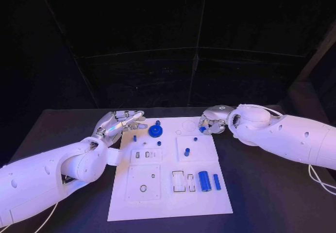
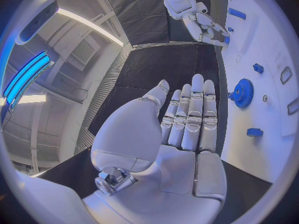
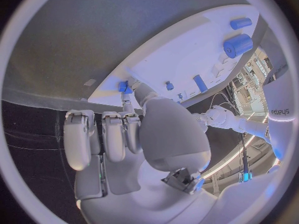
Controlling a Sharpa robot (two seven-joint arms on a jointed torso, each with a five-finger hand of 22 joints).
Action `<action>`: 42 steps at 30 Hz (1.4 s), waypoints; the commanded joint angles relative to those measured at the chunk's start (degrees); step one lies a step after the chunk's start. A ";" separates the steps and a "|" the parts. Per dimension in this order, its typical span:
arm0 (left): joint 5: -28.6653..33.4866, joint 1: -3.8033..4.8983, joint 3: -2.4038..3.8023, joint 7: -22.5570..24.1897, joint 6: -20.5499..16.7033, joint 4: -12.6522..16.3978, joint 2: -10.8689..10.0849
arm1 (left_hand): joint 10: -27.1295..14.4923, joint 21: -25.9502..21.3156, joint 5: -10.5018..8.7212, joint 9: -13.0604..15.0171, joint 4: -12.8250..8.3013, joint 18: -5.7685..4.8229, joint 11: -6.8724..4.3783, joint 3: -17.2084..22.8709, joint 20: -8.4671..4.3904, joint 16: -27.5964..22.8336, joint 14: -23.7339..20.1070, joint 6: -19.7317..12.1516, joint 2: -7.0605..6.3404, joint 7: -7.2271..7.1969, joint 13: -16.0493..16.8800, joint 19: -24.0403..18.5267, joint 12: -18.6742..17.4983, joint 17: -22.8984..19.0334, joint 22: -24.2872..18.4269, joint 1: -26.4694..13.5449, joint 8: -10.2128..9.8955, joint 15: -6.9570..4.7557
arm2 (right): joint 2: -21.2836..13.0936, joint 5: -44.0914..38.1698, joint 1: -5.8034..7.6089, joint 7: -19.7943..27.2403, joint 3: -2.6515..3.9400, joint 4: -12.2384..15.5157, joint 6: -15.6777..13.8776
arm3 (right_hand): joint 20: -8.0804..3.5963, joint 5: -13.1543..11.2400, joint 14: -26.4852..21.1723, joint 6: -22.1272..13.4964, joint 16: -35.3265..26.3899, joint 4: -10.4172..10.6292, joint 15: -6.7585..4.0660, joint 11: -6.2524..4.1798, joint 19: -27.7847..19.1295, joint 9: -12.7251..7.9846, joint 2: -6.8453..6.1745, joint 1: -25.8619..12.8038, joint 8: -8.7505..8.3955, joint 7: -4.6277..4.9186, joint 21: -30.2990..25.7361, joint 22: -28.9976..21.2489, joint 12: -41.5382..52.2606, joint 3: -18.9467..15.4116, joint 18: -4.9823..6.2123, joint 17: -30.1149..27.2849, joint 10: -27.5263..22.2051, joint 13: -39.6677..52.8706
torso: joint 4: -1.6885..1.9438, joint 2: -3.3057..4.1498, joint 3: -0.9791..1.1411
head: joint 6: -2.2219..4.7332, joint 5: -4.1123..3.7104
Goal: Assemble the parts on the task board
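The white task board (image 1: 168,194) lies in the middle of the black table (image 1: 273,194), its long side running from the near edge toward the far edge.

The left hand (image 1: 120,122) is at the board's far left corner, just off its left edge. Its fingers (image 2: 193,114) are stretched out straight and side by side, the palm is bare, and it holds nothing. A blue gear (image 1: 155,130) stands on the board just beside those fingertips; whether they touch it cannot be told. In the left wrist view the gear (image 2: 242,92) is apart from the fingers.

The right hand (image 1: 212,122) is at the board's far right corner, with its fingers curled in. It pinches a small blue part (image 3: 124,87) at its fingertips, right at the board's far right edge; in the head view the same part (image 1: 203,129) shows as a spot of blue under the hand.

Further blue parts stand on the board. A small peg (image 1: 187,152) stands upright near the middle of the board. A thick blue cylinder (image 1: 204,181) lies toward the near right corner, with a thinner blue bar (image 1: 217,182) just beside it on the side nearer the right edge. A few small blue pieces stand near the gear.
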 commanded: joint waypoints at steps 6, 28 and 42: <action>-0.48 0.06 0.01 0.22 0.62 0.12 -0.10 | 0.05 -0.36 0.26 -0.06 -0.09 0.40 0.23 0.61 0.34 -0.32 -0.46 0.08 -0.01 0.34 -0.10 -0.13 -0.31 0.12 -0.09 -0.29 -0.43 0.05 | 0.37 0.00 -0.31 -1.55 -0.33 -0.41 5.09 | -0.17 -0.70 6.06 -0.74 0.14 0.21 0.13 0.37 5.94 -0.07 -0.79 -0.43 -0.92 0.15 0.18 15.09 0.15 -0.80 -0.43 15.09 6.07 15.07 | 0.08 0.01 0.02 | -0.20 0.10; -0.48 0.08 0.01 -0.17 0.07 0.26 -0.22 | 0.05 -0.44 0.27 -0.04 -0.44 0.41 0.25 1.70 0.33 -0.69 -0.32 0.12 0.36 0.39 -0.11 -0.03 -0.58 0.33 -0.19 0.00 -0.58 0.02 | 1.22 0.94 -0.30 -2.85 -2.16 -1.40 8.96 | 1.12 -0.49 6.06 2.50 0.14 1.15 1.46 1.82 5.94 0.35 0.67 -0.07 -0.46 1.00 0.18 15.09 0.15 -0.68 -0.43 15.09 6.07 15.07 | -0.07 0.01 0.06 | -0.62 0.26; -0.48 0.08 0.01 -0.30 -0.08 0.35 -0.26 | 0.05 -0.51 0.28 -0.04 -0.80 0.41 0.25 2.91 0.29 -1.06 -0.21 0.13 0.50 0.40 -0.14 0.05 -0.82 0.53 -0.28 0.18 -0.72 0.00 | 1.45 0.11 -0.31 -3.28 -3.07 -1.24 6.90 | 1.38 3.20 6.06 7.91 0.14 2.25 1.54 1.82 5.94 0.58 2.95 -0.16 0.81 0.93 0.18 15.09 0.15 1.07 -0.43 15.09 6.07 15.07 | -0.01 -0.05 0.03 | -0.86 0.05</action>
